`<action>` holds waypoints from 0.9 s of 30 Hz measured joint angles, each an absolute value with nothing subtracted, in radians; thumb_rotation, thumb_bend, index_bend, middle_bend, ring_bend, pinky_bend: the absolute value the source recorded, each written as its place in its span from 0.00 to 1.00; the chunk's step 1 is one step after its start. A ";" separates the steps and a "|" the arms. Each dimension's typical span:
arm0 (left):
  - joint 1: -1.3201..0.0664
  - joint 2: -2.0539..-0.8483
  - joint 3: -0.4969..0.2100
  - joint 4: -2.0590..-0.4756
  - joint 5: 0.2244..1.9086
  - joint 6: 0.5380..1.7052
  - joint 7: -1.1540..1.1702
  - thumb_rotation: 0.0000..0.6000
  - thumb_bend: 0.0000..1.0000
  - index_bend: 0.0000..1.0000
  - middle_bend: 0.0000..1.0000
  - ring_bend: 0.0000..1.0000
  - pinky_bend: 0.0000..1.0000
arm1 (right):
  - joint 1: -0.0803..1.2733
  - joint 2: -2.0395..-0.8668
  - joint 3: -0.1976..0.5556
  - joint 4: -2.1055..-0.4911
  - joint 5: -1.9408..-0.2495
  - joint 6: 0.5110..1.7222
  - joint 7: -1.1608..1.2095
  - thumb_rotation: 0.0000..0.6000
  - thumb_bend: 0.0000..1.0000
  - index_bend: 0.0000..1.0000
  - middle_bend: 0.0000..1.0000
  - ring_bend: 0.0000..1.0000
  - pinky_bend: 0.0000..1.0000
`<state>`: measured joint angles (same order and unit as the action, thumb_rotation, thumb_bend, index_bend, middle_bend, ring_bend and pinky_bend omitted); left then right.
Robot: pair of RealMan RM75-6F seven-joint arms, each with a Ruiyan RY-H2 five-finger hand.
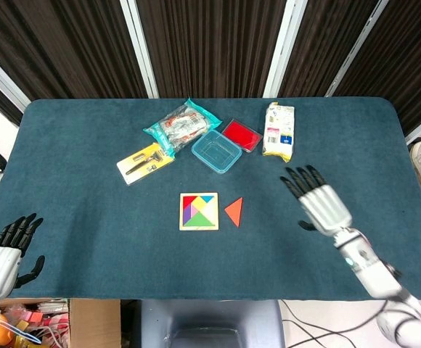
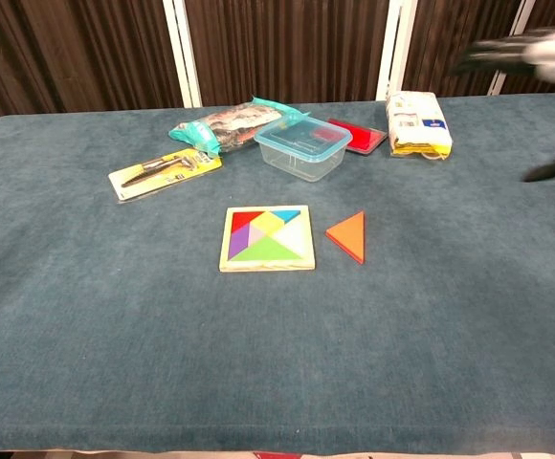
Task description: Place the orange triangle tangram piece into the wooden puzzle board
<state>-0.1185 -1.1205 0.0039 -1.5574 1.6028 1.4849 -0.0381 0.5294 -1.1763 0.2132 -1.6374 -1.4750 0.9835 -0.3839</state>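
The orange triangle (image 1: 234, 212) (image 2: 348, 235) lies flat on the blue cloth just right of the wooden puzzle board (image 1: 198, 211) (image 2: 267, 238), which holds several coloured pieces. My right hand (image 1: 317, 201) (image 2: 538, 53) hovers above the table to the right of the triangle, fingers spread and holding nothing. Off the near left corner of the table, my left hand (image 1: 6, 254) stays low with its fingers apart and nothing in it.
Behind the board lie a yellow tool pack (image 1: 145, 162), a snack bag (image 1: 181, 125), a clear plastic box (image 1: 215, 151), a red lid (image 1: 241, 135) and a white packet (image 1: 279, 130). The table cloth (image 1: 87, 217) spreads bare around the board.
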 measured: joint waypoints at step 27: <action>-0.123 -1.118 0.010 -1.550 1.607 1.481 -0.051 1.00 0.46 0.00 0.00 0.00 0.12 | 0.856 -1.506 0.161 -1.345 -1.195 0.721 -0.715 1.00 0.35 0.36 0.00 0.00 0.00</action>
<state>-0.1229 -1.1183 0.0100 -1.5495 1.6074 1.4809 -0.0509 0.8563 -1.5057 0.1607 -1.3449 -1.1950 0.7213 -0.7155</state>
